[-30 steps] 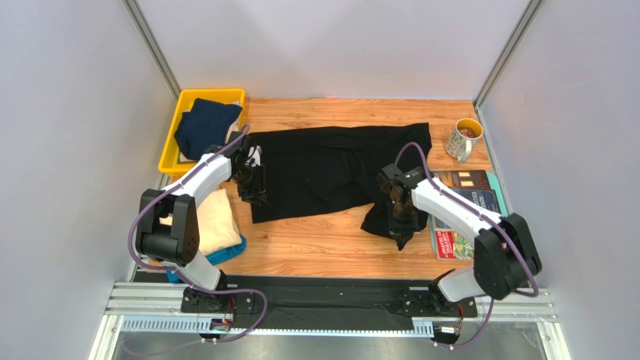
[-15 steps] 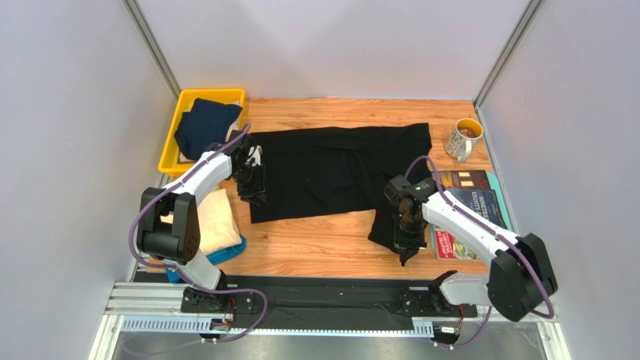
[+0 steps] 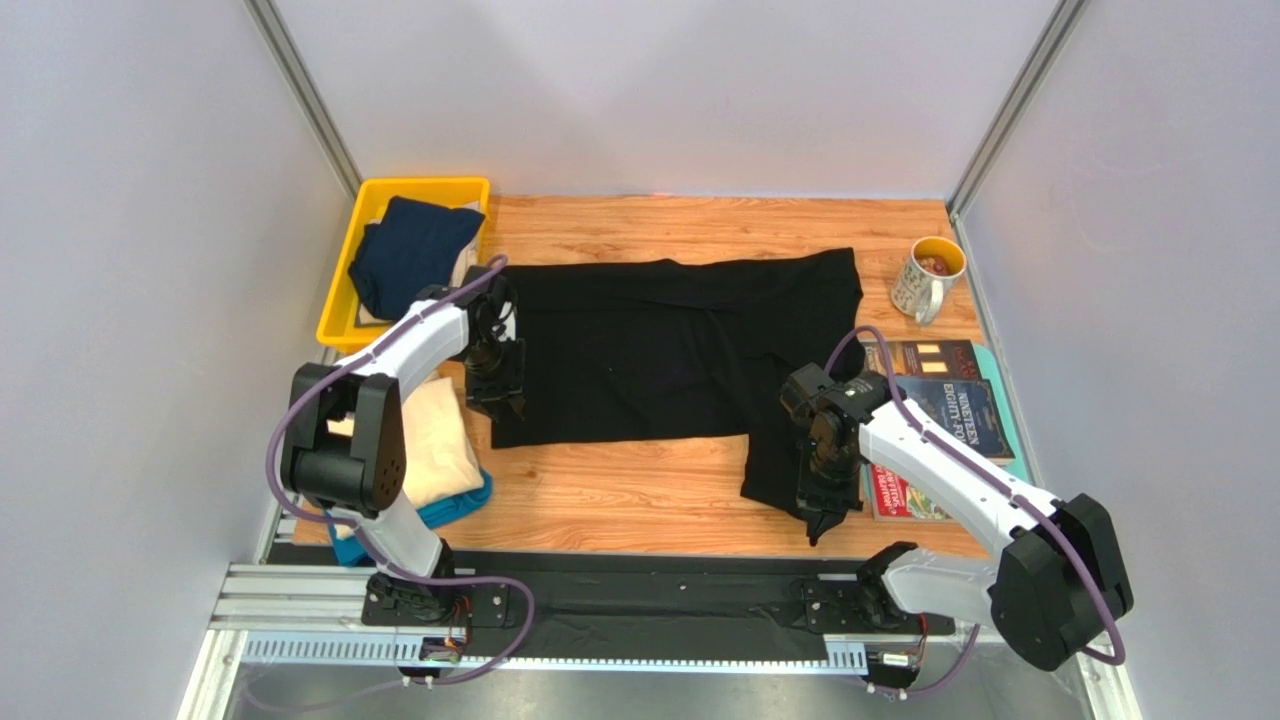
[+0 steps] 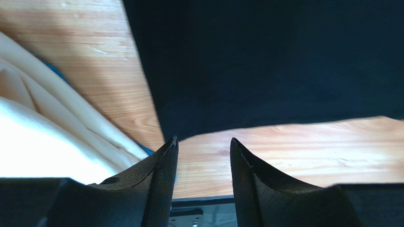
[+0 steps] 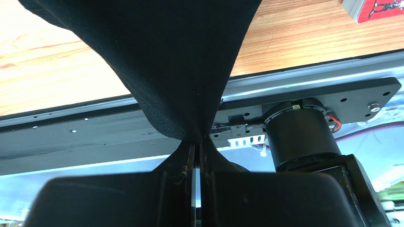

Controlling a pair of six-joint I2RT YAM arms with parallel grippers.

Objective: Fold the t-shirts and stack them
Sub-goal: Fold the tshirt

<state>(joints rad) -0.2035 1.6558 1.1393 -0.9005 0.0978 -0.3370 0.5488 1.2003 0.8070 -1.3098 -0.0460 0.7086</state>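
Observation:
A large black t-shirt lies spread across the wooden table. My right gripper is shut on its near right corner; the black cloth hangs pinched at the fingertips and is pulled toward the table's front edge. My left gripper is open and empty, just off the shirt's near left corner, with bare wood between its fingers. A dark navy shirt sits in the yellow bin. A cream shirt lies folded on a teal-blue one at the near left.
A yellow plastic bin stands at the far left. A mug stands at the far right. Colourful magazines lie along the right edge, close to my right arm. A metal rail runs along the front.
My right gripper has drawn the shirt's right corner toward the front edge. My left gripper has shifted slightly nearer and left, by the shirt's near left corner.

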